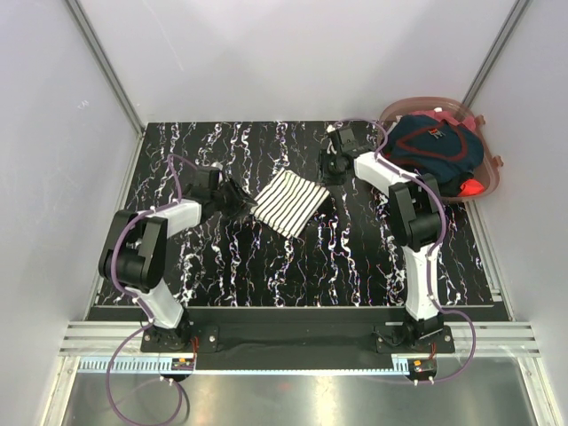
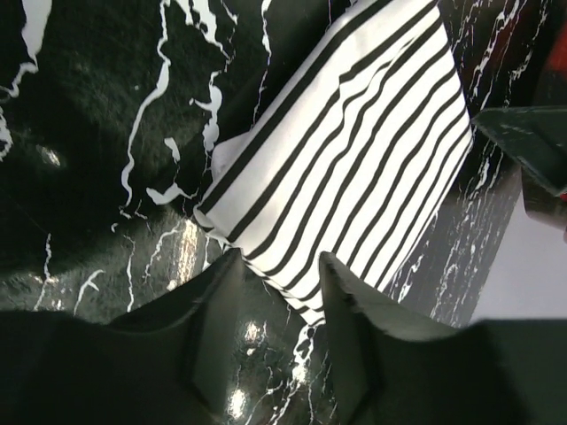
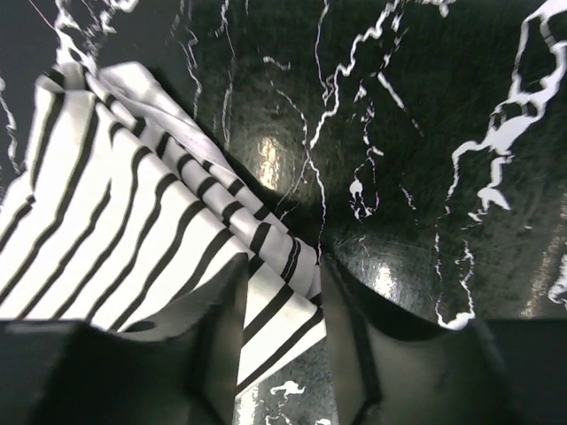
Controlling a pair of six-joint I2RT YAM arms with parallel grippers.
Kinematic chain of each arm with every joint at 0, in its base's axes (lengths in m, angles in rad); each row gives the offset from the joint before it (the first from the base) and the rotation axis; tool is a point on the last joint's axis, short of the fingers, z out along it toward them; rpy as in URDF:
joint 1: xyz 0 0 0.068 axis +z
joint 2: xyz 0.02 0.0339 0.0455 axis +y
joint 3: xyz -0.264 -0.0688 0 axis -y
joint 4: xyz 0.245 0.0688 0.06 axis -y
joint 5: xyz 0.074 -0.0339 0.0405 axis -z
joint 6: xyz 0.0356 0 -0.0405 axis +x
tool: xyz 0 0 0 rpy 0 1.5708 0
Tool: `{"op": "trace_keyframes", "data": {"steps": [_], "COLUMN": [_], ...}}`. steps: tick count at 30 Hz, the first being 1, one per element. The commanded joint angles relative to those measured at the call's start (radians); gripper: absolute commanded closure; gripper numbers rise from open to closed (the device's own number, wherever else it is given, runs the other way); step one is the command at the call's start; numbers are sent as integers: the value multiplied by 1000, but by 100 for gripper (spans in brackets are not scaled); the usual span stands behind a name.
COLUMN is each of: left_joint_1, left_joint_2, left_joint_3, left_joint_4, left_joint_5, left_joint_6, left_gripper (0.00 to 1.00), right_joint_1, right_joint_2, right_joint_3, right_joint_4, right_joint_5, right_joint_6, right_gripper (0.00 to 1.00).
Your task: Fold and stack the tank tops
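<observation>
Between the right jaws, half apart: a rumpled corner of the striped tank top point(image 3: 115, 230), its folds filling the gap. Cannot tell whether pinched or only straddled. Between the left jaws, likewise part open and holding nothing: glossy tabletop point(image 2: 89, 133), with the opposite edge of the striped tank top reaching just to the tips and lying flat there.

Outward from the jaws: right arm point(image 1: 415, 213) stretched forward and bent inward to the left at the wrist, meeting the cloth at its far right corner. Left arm point(image 1: 173, 216) folded at the elbow, forearm pointing right, wrist low at the cloth's left corner. Both wrists close to the surface, one on either side of the cloth.

Near the middle of the black, white-veined tabletop: the striped tank top as a folded rectangle, white with thin dark stripes, turned diagonal.

At the far right corner: translucent pinkish basket point(image 1: 490, 169). Inside it, dark navy tank top point(image 1: 426, 146) heaped up, red trim showing at the near side. Small red-and-white mark on its upper face, too small to read.
</observation>
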Motion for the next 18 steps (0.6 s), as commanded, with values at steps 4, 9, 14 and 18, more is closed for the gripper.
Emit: {"op": "trace_keyframes", "data": {"steps": [4, 9, 14, 18], "left_joint_1": [8, 9, 9, 8], "left_joint_2": [-22, -83, -136, -154], "left_joint_3": [59, 51, 39, 44], "left_joint_4": [-25, -65, -114, -148], "left_joint_5": [-70, -92, -133, -161], "left_joint_6": [58, 86, 135, 170], "left_gripper": [61, 63, 64, 64], "right_joint_1": [10, 66, 162, 162], "right_joint_2": [-40, -235, -420, -454], "right_joint_3": [-120, -317, -519, -539], "right_joint_4": [29, 105, 125, 122], "right_joint_5": [-76, -36, 10, 28], "right_joint_6": [39, 102, 125, 123], "right_gripper": [74, 92, 83, 45]}}
